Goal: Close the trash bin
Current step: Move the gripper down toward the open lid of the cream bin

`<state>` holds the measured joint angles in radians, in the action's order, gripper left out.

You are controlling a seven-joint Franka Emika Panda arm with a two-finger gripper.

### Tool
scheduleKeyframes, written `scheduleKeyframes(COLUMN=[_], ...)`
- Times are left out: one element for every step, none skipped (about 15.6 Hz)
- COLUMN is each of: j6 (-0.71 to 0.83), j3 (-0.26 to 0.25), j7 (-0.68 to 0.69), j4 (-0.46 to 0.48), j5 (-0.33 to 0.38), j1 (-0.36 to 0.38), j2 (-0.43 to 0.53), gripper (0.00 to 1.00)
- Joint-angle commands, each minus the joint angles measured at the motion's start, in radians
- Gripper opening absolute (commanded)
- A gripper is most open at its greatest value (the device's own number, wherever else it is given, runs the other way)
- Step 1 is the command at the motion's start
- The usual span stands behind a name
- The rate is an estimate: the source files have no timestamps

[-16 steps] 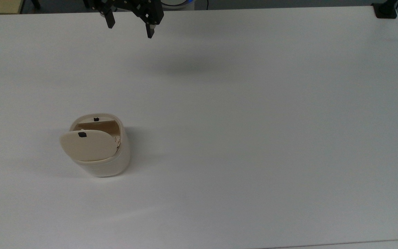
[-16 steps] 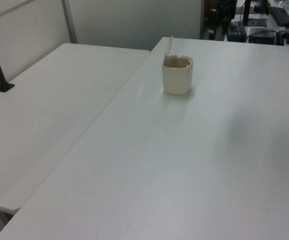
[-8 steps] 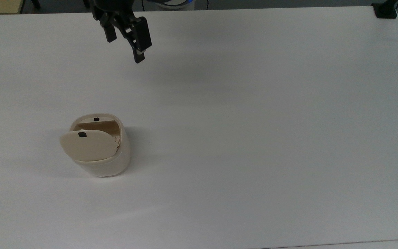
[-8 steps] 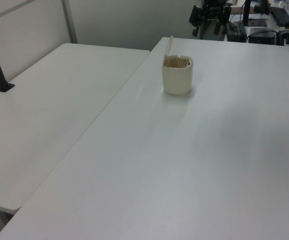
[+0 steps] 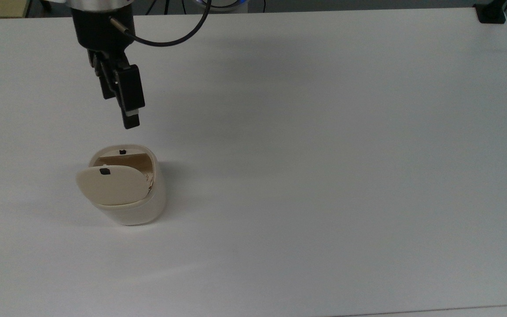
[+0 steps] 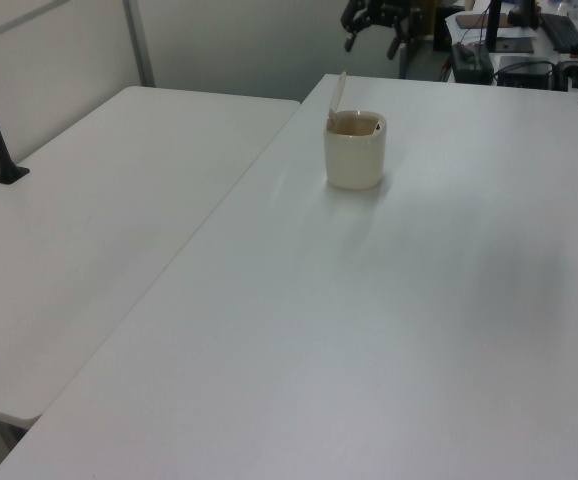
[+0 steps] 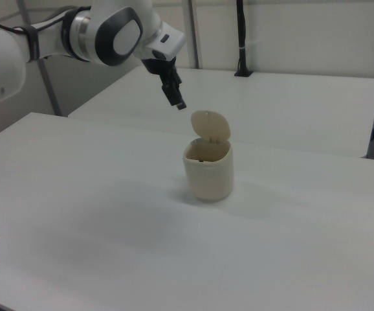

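Trash bin [image 5: 135,207] (lid [image 5: 112,185] raised)

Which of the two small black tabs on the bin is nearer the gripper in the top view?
The tab on the trash bin's inner rim; the other sits on the raised lid, farther from the gripper.

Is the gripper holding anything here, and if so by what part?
Nothing is held. The gripper hangs in the air, apart from the bin and its raised lid.
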<state>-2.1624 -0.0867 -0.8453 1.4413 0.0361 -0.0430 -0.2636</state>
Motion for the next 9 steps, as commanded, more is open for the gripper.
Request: scheduleKeyframes(j6=[-0.161, -0.206, -0.249, -0.289, -0.324, -0.356, -0.376, -0.389, -0.395], j3=[-0.012, -0.016, -0.024, -0.027, -0.027, -0.027, -0.027, -0.027, -0.027], j7=[-0.176, -0.237, -0.289, -0.322, -0.333, -0.336, -0.342, -0.353, -0.359], j4=[-0.053, -0.062, -0.068, -0.071, -0.073, -0.071, -0.071, -0.071, -0.067], j5=[0.014, 0.014, 0.014, 0.014, 0.014, 0.014, 0.014, 0.014, 0.014], j1=[0.006, 0.005, 0.000, 0.000, 0.002, 0.002, 0.002, 0.000, 0.000], j2=[-0.069, -0.086, -0.100, -0.112, -0.124, -0.137, -0.144, -0.155, -0.158], gripper=[0.81, 0.69, 0.59, 0.47, 0.37, 0.23, 0.07, 0.00, 0.00])
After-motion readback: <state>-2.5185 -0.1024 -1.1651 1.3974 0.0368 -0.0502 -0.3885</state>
